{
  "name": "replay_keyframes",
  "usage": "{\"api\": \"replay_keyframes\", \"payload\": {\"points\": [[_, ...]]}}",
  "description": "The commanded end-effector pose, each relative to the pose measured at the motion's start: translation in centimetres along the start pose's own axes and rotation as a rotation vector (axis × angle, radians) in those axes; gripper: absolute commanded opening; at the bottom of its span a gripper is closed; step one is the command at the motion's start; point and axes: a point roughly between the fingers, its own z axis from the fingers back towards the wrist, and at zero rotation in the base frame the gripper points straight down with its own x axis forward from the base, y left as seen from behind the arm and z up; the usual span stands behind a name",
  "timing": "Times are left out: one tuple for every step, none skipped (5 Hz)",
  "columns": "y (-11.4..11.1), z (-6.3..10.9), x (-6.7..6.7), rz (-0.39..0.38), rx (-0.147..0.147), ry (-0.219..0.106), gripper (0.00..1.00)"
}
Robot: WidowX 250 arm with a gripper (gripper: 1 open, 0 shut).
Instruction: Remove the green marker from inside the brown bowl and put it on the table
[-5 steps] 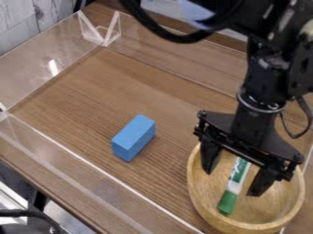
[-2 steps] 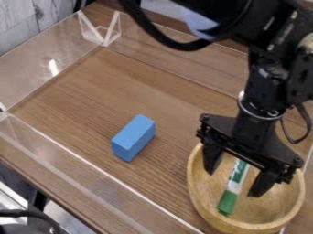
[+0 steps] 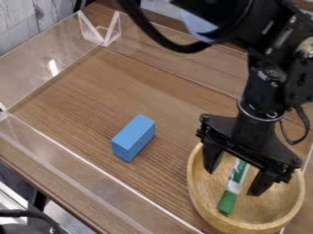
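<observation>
Diagonally, green marker [image 3: 232,195], cap toward bowl's near rim [image 3: 222,225]

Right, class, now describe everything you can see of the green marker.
The green marker is slim, with a whitish barrel, green lettering and green at the end nearer the camera. It looks smooth, like plastic. It lies lengthwise inside the brown bowl, its far end between the gripper's open fingers. Whether they touch it, I cannot tell.
</observation>
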Motion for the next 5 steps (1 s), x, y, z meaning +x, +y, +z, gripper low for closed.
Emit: {"api": "replay_keyframes", "payload": {"points": [[-0.3,0.6,0.5,-0.009,-0.010,-0.041,1.00],[-0.4,-0.4,0.6,-0.011,-0.014,-0.047,1.00],[-0.5,-1.6,0.7,-0.011,-0.019,-0.055,1.00],[-0.7,-2.8,0.9,-0.012,-0.023,-0.063,1.00],[-0.7,-3.5,1.1,-0.012,-0.029,-0.071,1.00]]}}
